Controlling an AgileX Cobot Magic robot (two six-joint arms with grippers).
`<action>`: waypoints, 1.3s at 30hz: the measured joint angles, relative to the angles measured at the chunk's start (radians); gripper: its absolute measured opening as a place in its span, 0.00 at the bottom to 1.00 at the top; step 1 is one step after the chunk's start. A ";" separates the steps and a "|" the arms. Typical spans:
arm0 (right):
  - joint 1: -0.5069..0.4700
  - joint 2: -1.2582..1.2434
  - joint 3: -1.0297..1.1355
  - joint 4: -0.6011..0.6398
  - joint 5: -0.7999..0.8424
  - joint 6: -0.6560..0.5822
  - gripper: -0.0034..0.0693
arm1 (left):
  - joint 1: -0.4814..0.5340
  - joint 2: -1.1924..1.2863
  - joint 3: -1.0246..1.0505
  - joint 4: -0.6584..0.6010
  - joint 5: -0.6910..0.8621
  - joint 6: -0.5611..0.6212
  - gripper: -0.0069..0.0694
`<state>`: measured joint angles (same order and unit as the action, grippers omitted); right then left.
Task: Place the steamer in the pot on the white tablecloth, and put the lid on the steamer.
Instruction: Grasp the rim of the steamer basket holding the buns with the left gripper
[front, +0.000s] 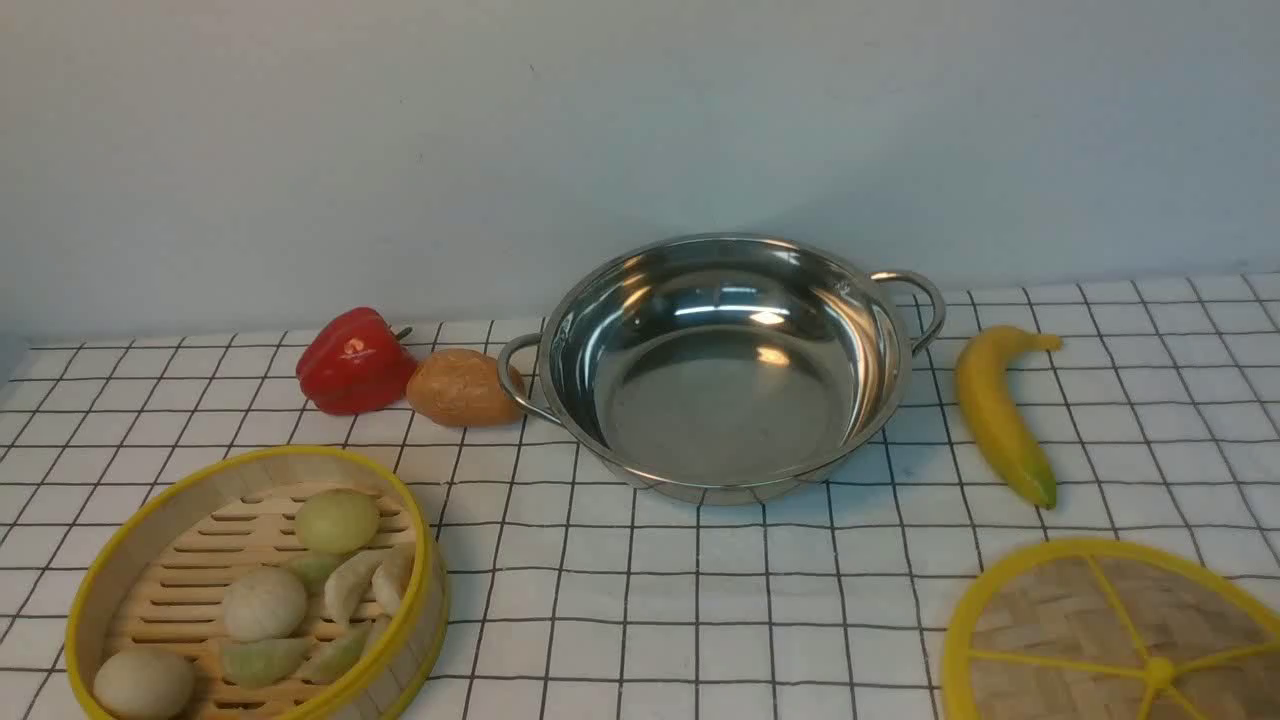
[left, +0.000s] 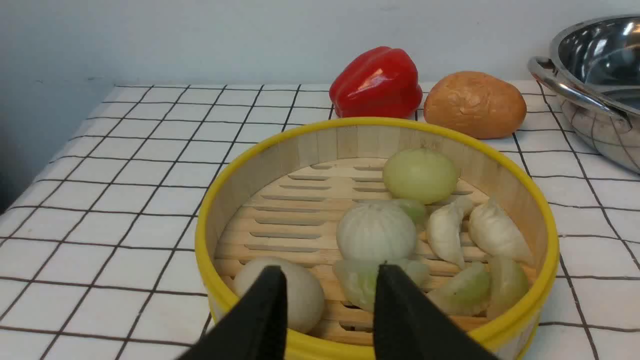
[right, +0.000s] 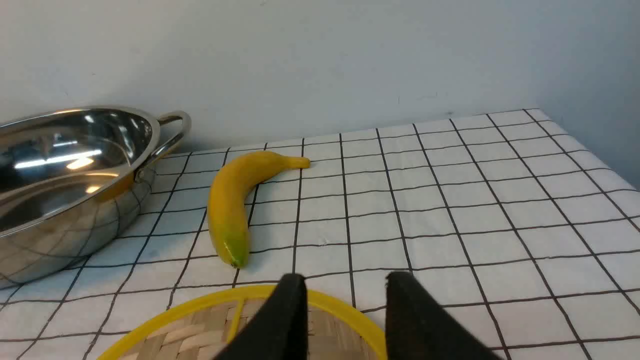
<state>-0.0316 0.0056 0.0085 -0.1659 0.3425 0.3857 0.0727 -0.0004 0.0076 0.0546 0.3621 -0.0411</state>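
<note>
In the front view, the steamer (front: 250, 590), yellow-rimmed and filled with dumplings, sits at the white tablecloth's (front: 600, 600) near left corner; the empty, shiny pot (front: 735, 400) sits by the far edge, the woven lid (front: 1080, 620) near right. Left wrist view: the left claw's (left: 332, 280) fingers stand apart, gripping nothing. Right wrist view: the right claw's (right: 347, 285) fingers are parted too, holding nothing.

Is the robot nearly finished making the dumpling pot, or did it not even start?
Nothing looks done: the pot is empty, and the steamer sits apart from it on the tablecloth. Nothing is in hand: the left gripper and right gripper are open. Left to do: put the steamer in the pot, then the lid on the steamer.
</note>
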 joint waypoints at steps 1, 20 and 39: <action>0.000 0.000 0.000 0.000 0.000 0.000 0.38 | 0.000 0.000 0.000 0.000 0.000 0.000 0.41; 0.000 0.000 0.000 0.000 0.000 0.000 0.38 | 0.000 0.000 0.000 0.000 0.000 0.000 0.41; 0.000 0.000 0.000 0.000 0.000 0.000 0.38 | 0.000 0.000 0.000 -0.299 -0.179 -0.143 0.41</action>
<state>-0.0316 0.0056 0.0085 -0.1659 0.3425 0.3857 0.0727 -0.0004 0.0076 -0.2443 0.1836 -0.1837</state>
